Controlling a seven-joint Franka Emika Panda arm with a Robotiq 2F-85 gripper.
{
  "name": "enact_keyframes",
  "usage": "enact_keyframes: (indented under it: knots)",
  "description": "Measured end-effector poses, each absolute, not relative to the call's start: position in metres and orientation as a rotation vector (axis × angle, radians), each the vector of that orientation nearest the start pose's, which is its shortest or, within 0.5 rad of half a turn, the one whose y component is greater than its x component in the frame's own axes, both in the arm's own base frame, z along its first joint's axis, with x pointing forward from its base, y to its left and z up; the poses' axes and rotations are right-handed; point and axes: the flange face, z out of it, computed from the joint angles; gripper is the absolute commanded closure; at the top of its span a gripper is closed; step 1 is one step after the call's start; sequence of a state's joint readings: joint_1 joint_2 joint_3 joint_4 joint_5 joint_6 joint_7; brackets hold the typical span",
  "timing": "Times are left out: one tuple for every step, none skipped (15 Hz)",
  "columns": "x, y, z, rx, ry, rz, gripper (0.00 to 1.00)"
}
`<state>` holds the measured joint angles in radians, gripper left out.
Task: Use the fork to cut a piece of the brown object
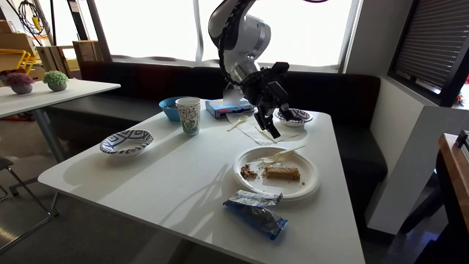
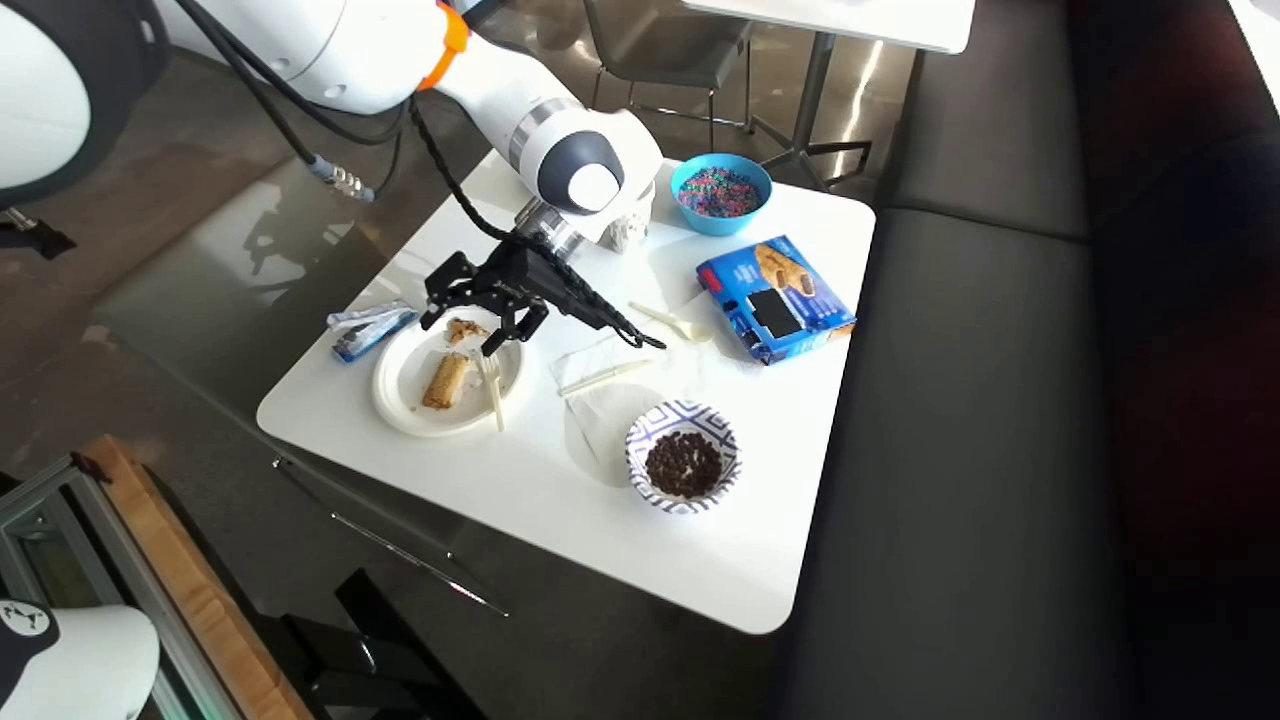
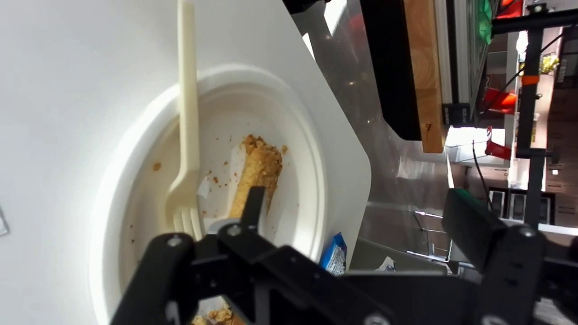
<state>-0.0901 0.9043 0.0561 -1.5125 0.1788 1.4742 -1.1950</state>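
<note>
The whitish fork leans on the white plate, tines inside and handle over the rim; it also shows in the wrist view. The brown object, an oblong tan bar, lies on the plate beside the fork, also in an exterior view. A pile of brown crumbs lies near its end. My gripper is open and empty, tilted above the plate, touching neither fork nor bar. In the wrist view the open fingers spread wide; one finger hides part of the bar.
A blue silver wrapper lies against the plate's near side. A napkin with a pale thin utensil, a spoon, a blue box, a bowl of dark bits, a blue bowl and a paper cup stand around.
</note>
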Motion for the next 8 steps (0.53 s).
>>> enact_keyframes:
  knots:
    - [0.585, -0.001, 0.098, -1.982, -1.187, 0.790, 0.00]
    - [0.586, 0.000, 0.096, -1.997, -1.188, 0.784, 0.00]
    - [0.586, 0.001, 0.092, -2.005, -1.190, 0.782, 0.00]
    - [0.586, 0.002, 0.087, -2.012, -1.193, 0.777, 0.00]
    - [0.586, 0.003, 0.082, -2.018, -1.197, 0.770, 0.00]
    - [0.586, 0.004, 0.077, -2.029, -1.201, 0.759, 0.00]
    - [0.585, 0.005, 0.072, -2.043, -1.203, 0.750, 0.00]
    - [0.585, 0.005, 0.067, -2.060, -1.201, 0.743, 0.00]
